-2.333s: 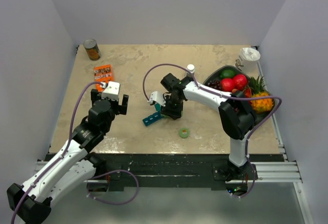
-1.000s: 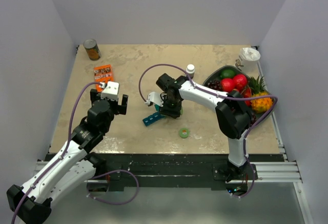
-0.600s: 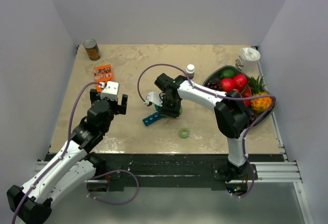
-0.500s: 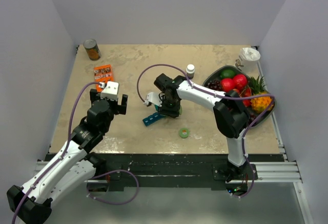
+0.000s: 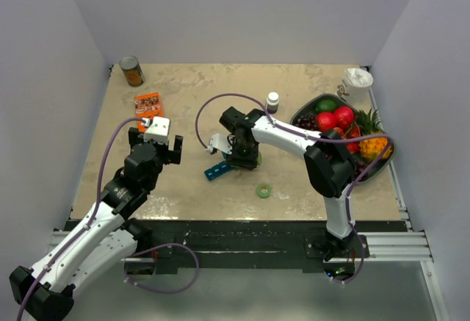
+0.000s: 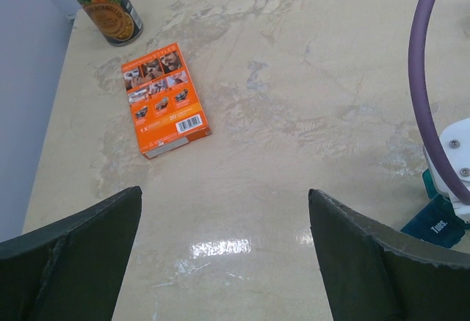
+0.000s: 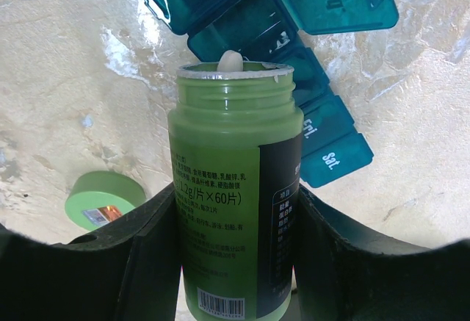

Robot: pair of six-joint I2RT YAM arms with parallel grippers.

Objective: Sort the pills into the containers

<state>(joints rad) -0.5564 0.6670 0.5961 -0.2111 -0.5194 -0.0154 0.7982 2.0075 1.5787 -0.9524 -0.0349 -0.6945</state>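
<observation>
In the right wrist view my right gripper (image 7: 235, 214) is shut on an uncapped green pill bottle (image 7: 233, 167), its mouth tipped toward the teal containers (image 7: 332, 153). A white pill (image 7: 230, 62) sits at the bottle's rim, over an open compartment (image 7: 246, 27). One lid stands open; the compartments marked Fri and Sat are closed. From above, the right gripper (image 5: 244, 156) hangs over the right end of the containers (image 5: 217, 171). The left gripper (image 6: 224, 211) is open over bare table, left of the containers (image 6: 438, 222).
The bottle's green cap (image 5: 264, 189) lies on the table near the front. An orange box (image 5: 147, 103) and a tin can (image 5: 132, 71) sit at the back left. A small dark bottle with a white cap (image 5: 272, 101) stands beside the grey fruit tray (image 5: 311, 105).
The right arm has turned a little with the green bottle, over the containers. The left arm has not moved.
</observation>
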